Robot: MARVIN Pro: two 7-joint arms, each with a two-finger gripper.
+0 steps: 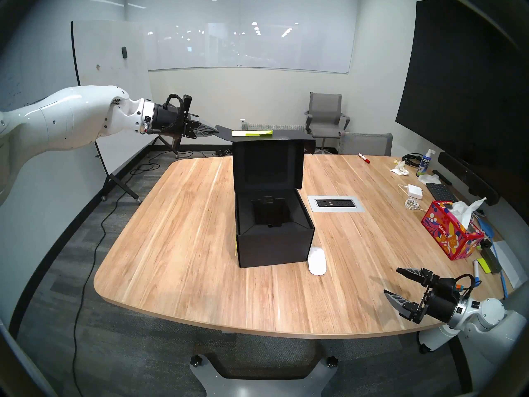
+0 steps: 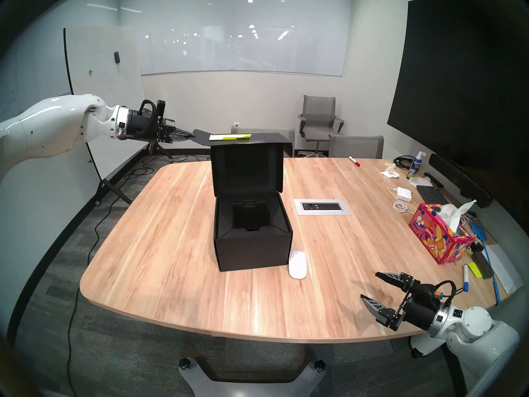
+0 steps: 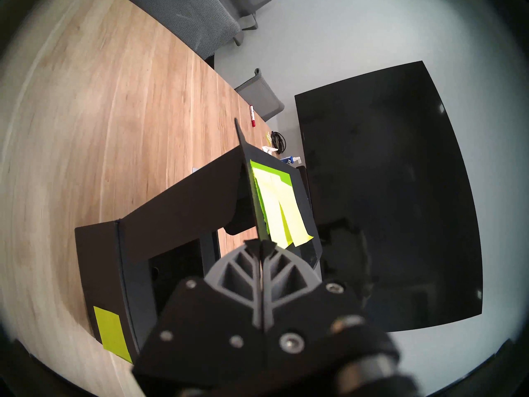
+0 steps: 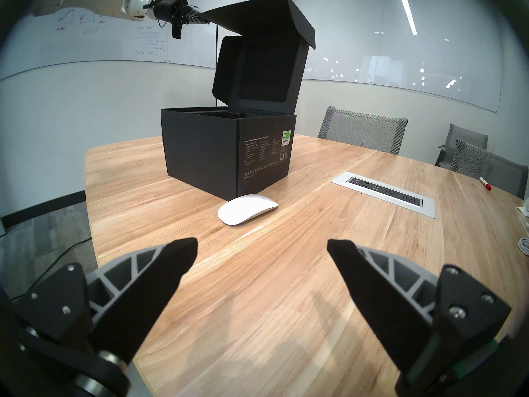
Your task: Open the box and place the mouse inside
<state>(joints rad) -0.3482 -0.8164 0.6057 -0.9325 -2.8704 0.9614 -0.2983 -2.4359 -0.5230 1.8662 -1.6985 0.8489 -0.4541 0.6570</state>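
Right claw (image 1: pixel 392 281) nearest camera, jaws spread wide, empty, hovering over tabletop (image 1: pixel 186 244) at 4 o'clock. Mouse (image 1: pixel 317 261) at its 10 o'clock, flat on tabletop, just beside box (image 1: pixel 274 247) front right corner. Box open, lid upright. Left claw (image 1: pixel 215 129) clenched on lid's flap (image 1: pixel 226 131), 11 o'clock, sticky notes (image 1: pixel 252 133) on flap.

The wooden table (image 1: pixel 177 244) carries the open black box (image 1: pixel 274 244), the white mouse (image 1: pixel 317 261) and a tissue box (image 1: pixel 452 233).

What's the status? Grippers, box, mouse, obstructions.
Left gripper shut on lid flap, black box open. Right gripper open, empty. White mouse on table beside box. Path clear.
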